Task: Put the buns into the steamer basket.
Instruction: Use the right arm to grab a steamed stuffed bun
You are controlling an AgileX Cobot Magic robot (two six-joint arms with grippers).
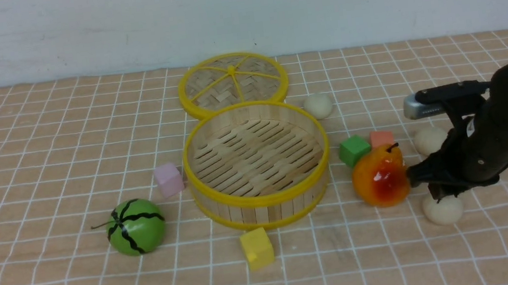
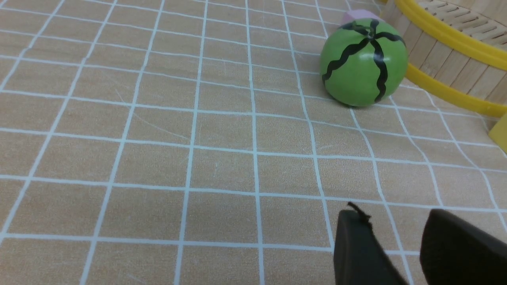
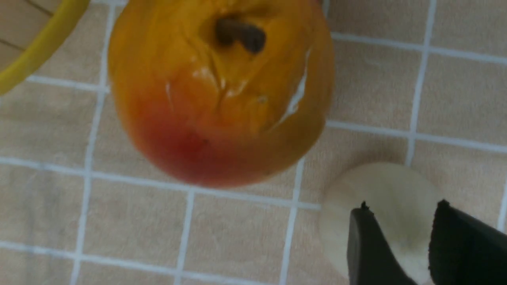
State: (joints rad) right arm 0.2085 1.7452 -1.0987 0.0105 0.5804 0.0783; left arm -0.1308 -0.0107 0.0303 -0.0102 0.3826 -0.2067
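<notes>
Three cream buns lie on the checked cloth: one behind the steamer basket's right side, one right of the pear, one at the front right. The steamer basket stands empty in the middle. My right gripper hangs just above the front-right bun, jaws apart by less than the bun's width and holding nothing. My left gripper is open and empty over bare cloth, out of the front view.
An orange-red pear sits close left of the right gripper. Green and salmon blocks lie behind it. A green melon, pink block, yellow block and woven lid surround the basket.
</notes>
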